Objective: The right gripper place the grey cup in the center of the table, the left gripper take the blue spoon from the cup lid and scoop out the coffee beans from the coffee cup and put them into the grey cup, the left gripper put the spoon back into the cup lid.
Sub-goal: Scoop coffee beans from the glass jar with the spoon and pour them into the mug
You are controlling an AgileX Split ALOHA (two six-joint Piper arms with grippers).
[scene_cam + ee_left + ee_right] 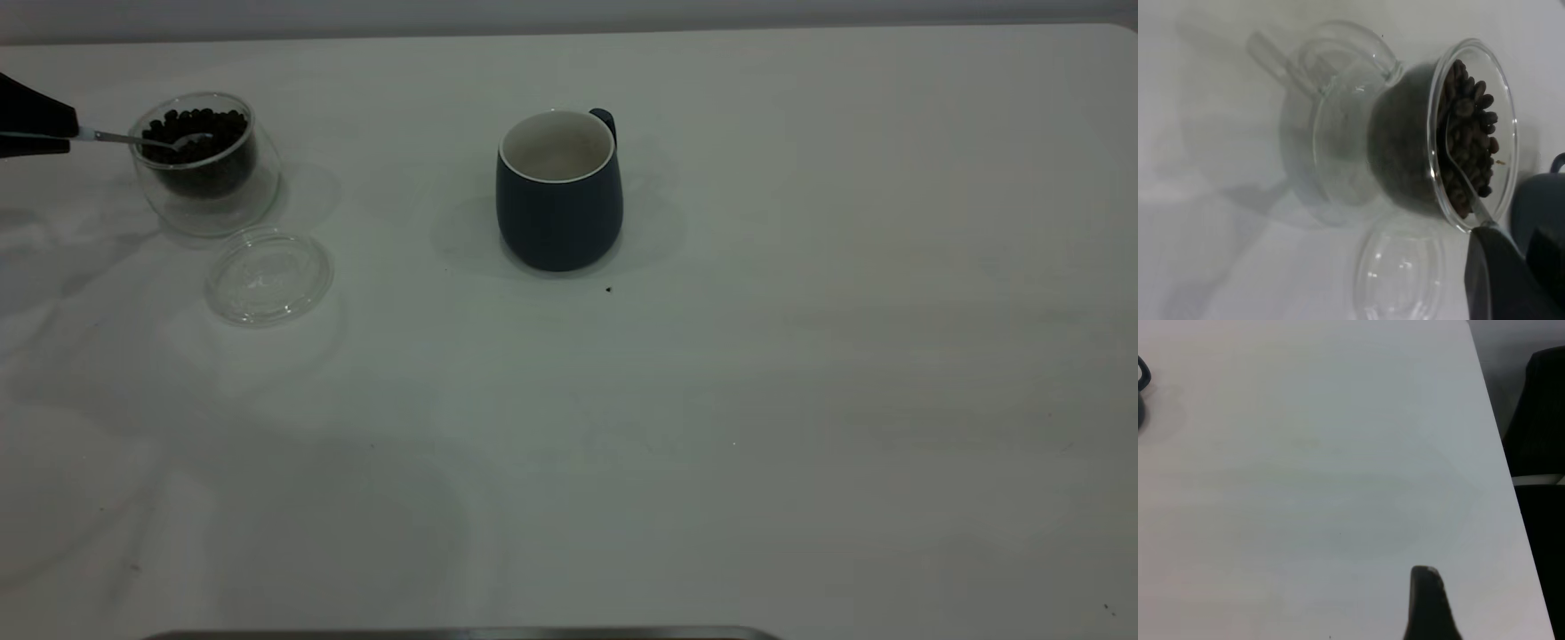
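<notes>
Near the white table's far left corner, the black left gripper is clamped on the slim, slippery pale-blue-handled metal spoon, best pinched by its handle. Its bowl rests on loose, light dark coffee beans in the fragile clear glass cup. The empty clear glass lid lies just nearer. The dark blue-grey ceramic mug, likely heavy, stands mid-table. The right gripper's fingers are apart.

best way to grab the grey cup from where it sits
Grip the grey cup across its rounded body, coming from the right gripper's side. It stands upright, its loop handle points to the far side, and no other object stands on its right.
</notes>
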